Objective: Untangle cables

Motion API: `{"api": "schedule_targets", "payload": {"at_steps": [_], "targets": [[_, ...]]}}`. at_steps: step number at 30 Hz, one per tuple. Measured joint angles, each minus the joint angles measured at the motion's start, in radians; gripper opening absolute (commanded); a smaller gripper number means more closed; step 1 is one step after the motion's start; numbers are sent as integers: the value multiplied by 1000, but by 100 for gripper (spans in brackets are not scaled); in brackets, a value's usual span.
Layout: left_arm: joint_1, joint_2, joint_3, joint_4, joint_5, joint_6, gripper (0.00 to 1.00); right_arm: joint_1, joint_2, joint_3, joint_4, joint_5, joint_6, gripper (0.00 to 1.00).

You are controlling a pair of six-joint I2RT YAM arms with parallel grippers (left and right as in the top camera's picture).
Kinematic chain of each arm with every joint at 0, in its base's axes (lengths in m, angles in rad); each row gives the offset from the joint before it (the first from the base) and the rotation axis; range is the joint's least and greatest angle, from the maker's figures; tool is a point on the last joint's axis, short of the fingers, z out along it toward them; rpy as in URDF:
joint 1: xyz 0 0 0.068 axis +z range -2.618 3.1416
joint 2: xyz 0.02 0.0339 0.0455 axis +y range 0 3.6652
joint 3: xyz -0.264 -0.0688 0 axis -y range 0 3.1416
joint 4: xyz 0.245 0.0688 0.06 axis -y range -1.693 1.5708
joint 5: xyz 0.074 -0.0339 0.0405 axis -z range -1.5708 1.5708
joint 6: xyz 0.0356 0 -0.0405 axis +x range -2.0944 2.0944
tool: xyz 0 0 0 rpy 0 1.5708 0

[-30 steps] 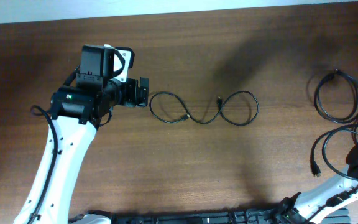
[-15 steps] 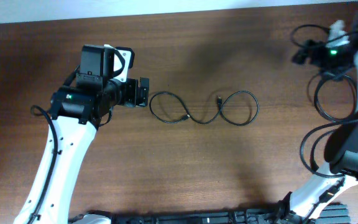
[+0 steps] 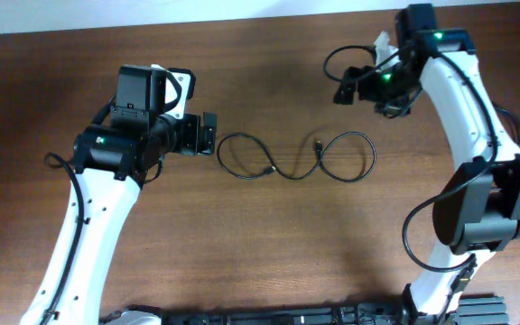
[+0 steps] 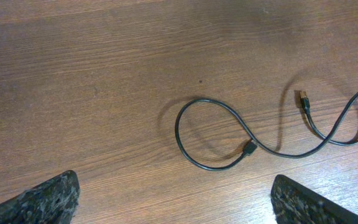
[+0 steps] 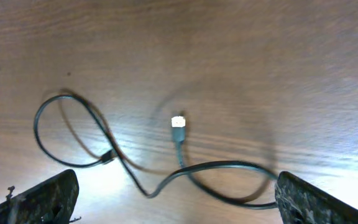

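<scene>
Looped cable [image 3: 296, 177] on wooden table [image 3: 269, 257], left gripper [image 3: 209, 134] beside

dark wooden table [image 3: 269, 253], pale strip [image 3: 106, 11] along far edge

cable [image 4: 249, 148] on table [image 3: 269, 253], left end effector [image 3: 210, 134] just beside it

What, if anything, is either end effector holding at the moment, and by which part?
Nothing: the left end effector and right end effector are both open; the cable lies loose.
</scene>
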Motion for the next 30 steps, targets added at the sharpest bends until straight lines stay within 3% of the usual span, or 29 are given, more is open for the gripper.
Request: {"api": "schedule_targets", "payload": {"at_steps": [7,12,16,29,30], "targets": [[0,0,0,0,0,0,99,124,0,-117,-8,109,203,99],[0,0,0,0,-1,0,99,199,2,-271,109,135,267,100],[0,0,0,0,0,0,99,238,4,-354,185,139,304,83],[0,0,0,0,0,0,99,283,4,-401,243,147,331,82],[0,0,0,0,0,0,99,293,4,-414,263,148,331,77]]}}
